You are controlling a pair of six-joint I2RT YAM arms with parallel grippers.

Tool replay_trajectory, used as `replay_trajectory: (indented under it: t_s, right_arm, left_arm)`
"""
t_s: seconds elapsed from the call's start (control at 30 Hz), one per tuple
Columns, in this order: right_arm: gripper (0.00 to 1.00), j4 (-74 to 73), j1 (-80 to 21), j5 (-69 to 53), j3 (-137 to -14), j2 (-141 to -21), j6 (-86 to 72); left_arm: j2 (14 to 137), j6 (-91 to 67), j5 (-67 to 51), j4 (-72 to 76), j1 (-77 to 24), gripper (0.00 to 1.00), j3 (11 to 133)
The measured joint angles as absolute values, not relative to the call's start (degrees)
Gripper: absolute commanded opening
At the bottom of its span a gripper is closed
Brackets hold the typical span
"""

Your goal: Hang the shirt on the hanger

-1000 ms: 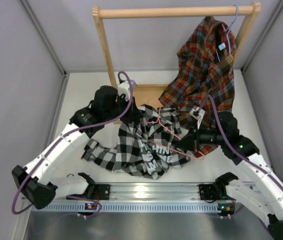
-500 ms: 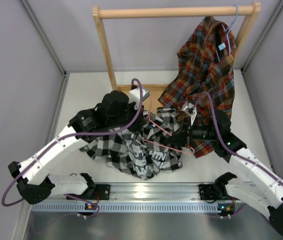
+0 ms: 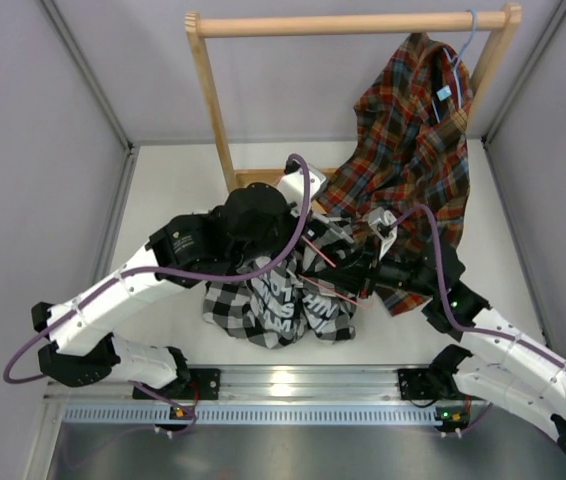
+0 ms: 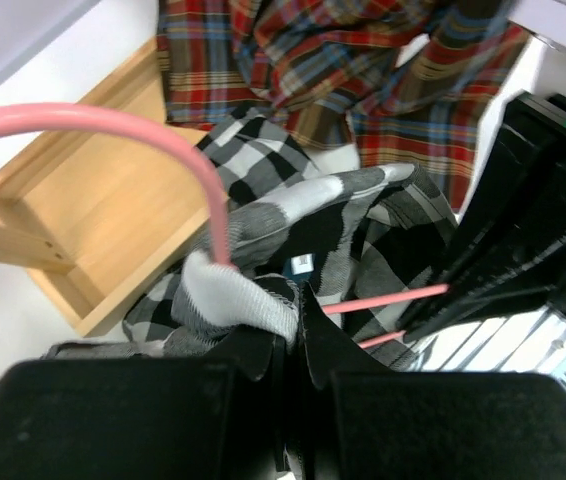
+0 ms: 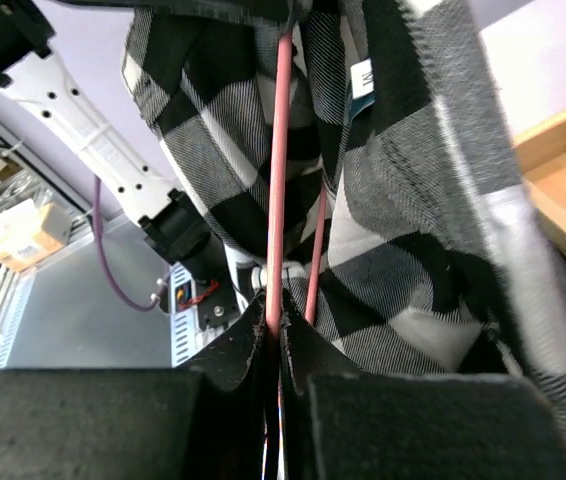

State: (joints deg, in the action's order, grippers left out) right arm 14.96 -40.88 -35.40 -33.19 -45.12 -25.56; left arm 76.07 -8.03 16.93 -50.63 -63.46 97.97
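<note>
The black-and-white checked shirt (image 3: 278, 305) with white lettering hangs lifted above the table centre. My left gripper (image 3: 303, 240) is shut on a fold of it; in the left wrist view the cloth (image 4: 248, 300) is pinched between the jaws (image 4: 298, 305). The pink hanger (image 3: 328, 275) runs through the shirt. My right gripper (image 3: 363, 272) is shut on the hanger's wire; in the right wrist view the pink rod (image 5: 278, 200) runs up from the shut gripper (image 5: 276, 330) into the shirt (image 5: 413, 200). The hanger's hook (image 4: 113, 125) curves over the left wrist view.
A wooden rack (image 3: 348, 22) stands at the back, its base (image 3: 263, 178) on the table. A red plaid shirt (image 3: 413, 150) hangs on a light blue hanger (image 3: 468, 40) at the rack's right end, close behind my right arm. Grey walls enclose both sides.
Both grippers moved towards the centre and rose. The left arm swung right with the shirt, bunching and lifting it. The right gripper moved left with the hanger.
</note>
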Motion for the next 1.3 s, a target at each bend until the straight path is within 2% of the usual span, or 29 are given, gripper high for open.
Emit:
replay_trajectory:
  t_s: [0.27,0.6,0.63,0.67,0.77,0.9,1.3]
  right_arm:
    - [0.0,18.5,-41.1,-32.4,-27.7,-43.3,-25.8]
    - [0.0,19.2,-41.5,-27.3,-27.4,-41.2,-25.7]
    - [0.0,19.1,-41.5,-26.8,-27.4,-41.0,-25.7]
    - [0.0,19.0,-41.5,-26.3,-27.4,-40.9,-25.7]
    - [0.0,18.4,-41.5,-25.7,-27.6,-40.8,-25.6]
    - [0.0,17.8,-41.5,-25.8,-27.6,-40.1,-25.5]
    - [0.0,17.6,-41.6,-26.7,-28.1,-39.3,-25.2]
  left_arm:
    - [77.0,-9.5,23.8,-50.5,-64.5,0.0,95.4]
    - [77.0,-10.7,28.1,-50.4,-65.0,0.0,95.5]
    - [77.0,-10.9,28.9,-50.4,-65.1,0.05,95.5]
    - [76.9,-11.1,29.7,-50.5,-65.1,0.05,95.5]
    - [76.5,-11.9,32.7,-50.9,-65.3,0.0,95.5]
    - [74.5,-11.7,37.8,-52.3,-63.7,0.0,95.6]
    - [72.3,-8.6,35.6,-51.2,-63.5,0.0,93.6]
